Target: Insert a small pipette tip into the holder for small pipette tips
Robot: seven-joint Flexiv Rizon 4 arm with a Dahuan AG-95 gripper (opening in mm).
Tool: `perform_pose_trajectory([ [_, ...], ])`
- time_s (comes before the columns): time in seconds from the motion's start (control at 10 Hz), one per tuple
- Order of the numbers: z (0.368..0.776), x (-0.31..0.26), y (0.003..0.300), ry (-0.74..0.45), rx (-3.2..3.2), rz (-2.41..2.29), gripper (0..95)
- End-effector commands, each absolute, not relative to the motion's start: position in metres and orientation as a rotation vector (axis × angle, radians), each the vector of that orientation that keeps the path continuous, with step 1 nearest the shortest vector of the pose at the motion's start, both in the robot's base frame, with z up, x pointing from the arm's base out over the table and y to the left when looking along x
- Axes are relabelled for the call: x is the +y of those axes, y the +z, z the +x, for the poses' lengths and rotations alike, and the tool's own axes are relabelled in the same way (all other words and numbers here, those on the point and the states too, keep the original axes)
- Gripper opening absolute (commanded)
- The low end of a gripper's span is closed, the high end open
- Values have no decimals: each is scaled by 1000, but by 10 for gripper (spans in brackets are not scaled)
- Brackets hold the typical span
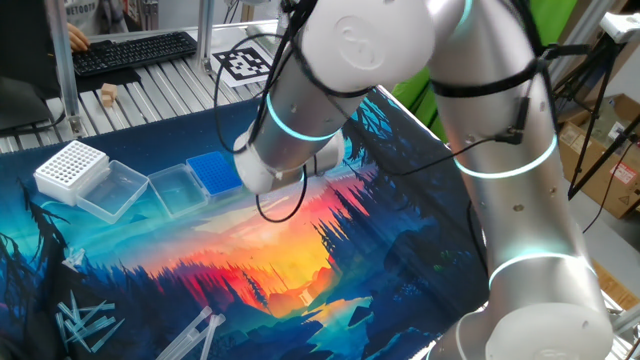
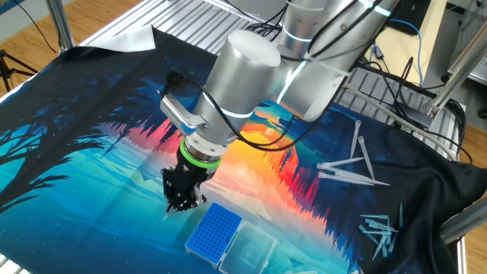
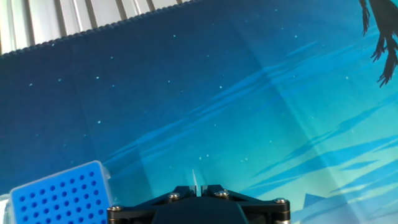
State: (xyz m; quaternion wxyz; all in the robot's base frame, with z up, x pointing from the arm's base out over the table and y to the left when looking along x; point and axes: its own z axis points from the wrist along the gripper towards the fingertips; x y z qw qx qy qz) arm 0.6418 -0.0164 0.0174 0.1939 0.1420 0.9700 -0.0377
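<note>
Hand view: the gripper (image 3: 198, 191) fills the bottom edge, its two black fingers drawn together on the small pipette tip (image 3: 195, 180), a thin whitish sliver that stands out from between them. The tip's long axis runs along the fingers, its free end pointing away from the hand toward the printed mat (image 3: 249, 93). To the lower left lies a corner of the holder for small pipette tips (image 3: 59, 196), bright blue, its grid of holes facing up; the tip is beside it, not over a hole.

The other fixed view: the arm (image 2: 251, 76) reaches down over the mat (image 2: 76, 167), and the gripper (image 2: 181, 204) hangs just beside the upper left corner of the blue holder (image 2: 214, 230). The tip itself is just visible here as a thin whitish sliver below the fingers, but whether it touches the mat cannot be told. The holder's clear lid (image 2: 251, 251) lies folded open at its right. Longer clear tips (image 2: 354, 171) lie scattered on the mat well apart to the right, with a second cluster (image 2: 380, 228) near the mat's edge.

One fixed view: the arm's wrist (image 1: 300, 120) hides the gripper. The blue holder (image 1: 213, 172) sits just left of the wrist, with its clear lid (image 1: 174, 188) open. A white perforated rack (image 1: 70, 168) with its own clear lid (image 1: 112, 190) stands further left.
</note>
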Motion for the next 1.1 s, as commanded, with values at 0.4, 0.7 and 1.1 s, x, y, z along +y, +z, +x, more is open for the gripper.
perform_pose_trajectory([
  [0.4,647,-17,13,-63,2739,436,0],
  [0.7,646,-16,15,-57,2752,444,0],
  [1.1,643,-15,21,-37,2805,468,0],
])
